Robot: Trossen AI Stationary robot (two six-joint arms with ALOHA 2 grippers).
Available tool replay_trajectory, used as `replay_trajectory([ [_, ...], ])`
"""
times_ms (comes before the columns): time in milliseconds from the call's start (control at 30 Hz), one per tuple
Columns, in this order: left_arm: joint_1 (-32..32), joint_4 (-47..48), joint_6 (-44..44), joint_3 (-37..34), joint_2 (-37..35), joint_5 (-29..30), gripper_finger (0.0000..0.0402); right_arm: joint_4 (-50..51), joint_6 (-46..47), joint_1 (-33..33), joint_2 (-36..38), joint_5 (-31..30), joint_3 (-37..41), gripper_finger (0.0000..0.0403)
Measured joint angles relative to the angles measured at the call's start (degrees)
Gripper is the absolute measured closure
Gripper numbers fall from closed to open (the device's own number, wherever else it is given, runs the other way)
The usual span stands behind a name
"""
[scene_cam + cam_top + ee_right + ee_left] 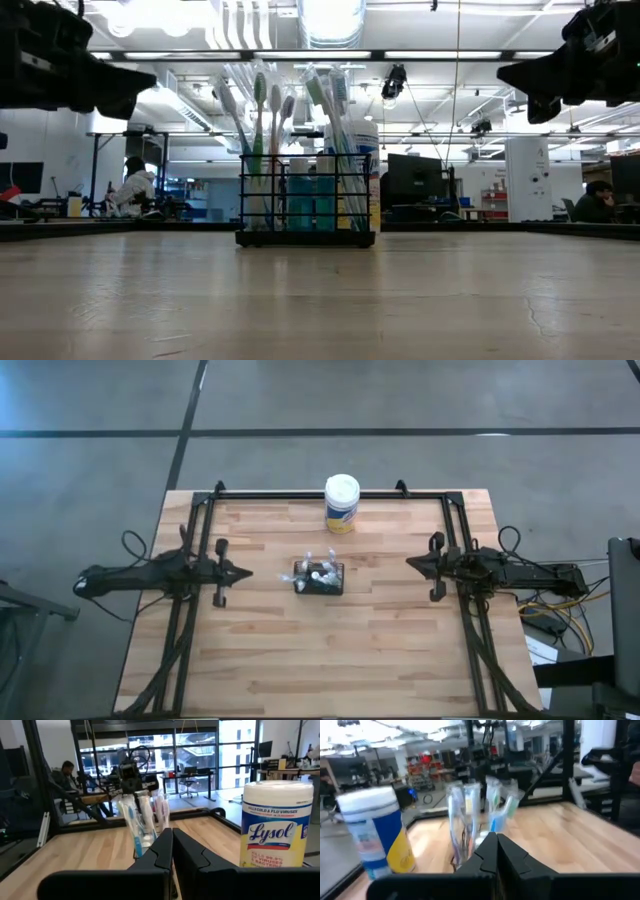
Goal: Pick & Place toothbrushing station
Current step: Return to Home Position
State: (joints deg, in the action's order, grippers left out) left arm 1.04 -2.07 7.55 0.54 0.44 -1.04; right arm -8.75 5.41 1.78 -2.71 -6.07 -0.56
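a white-lidded lysol canister [342, 503] stands upright by the far edge of the wooden table [400, 660].

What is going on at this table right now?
Nothing is being handled at this moment. The black wire organizer stands near the middle of the table, with several toothbrushes standing upright in it. The left hand and the right hand hang to either side of it, both shut and empty, raised above the tabletop. A white-lidded wipes canister stands by the far edge.
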Motion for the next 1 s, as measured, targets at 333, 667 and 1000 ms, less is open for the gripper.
replay_trajectory([
  [333, 0.05, 1.57, -0.25, 0.02, -0.38, 0.57, 0.0401, 0.02, -0.63, 0.02, 0.05, -0.55, 0.00, 0.0394],
  [667, 0.05, 1.85, -3.03, -0.05, -0.21, 0.36, 0.0399, 0.04, -1.09, 0.02, 0.01, -0.99, 0.00, 0.0394],
  [1000, 0.05, 2.03, -4.98, -0.16, -0.18, 0.31, 0.0399, 1.36, 0.11, 0.02, -0.04, -3.40, 0.00, 0.0394],
])
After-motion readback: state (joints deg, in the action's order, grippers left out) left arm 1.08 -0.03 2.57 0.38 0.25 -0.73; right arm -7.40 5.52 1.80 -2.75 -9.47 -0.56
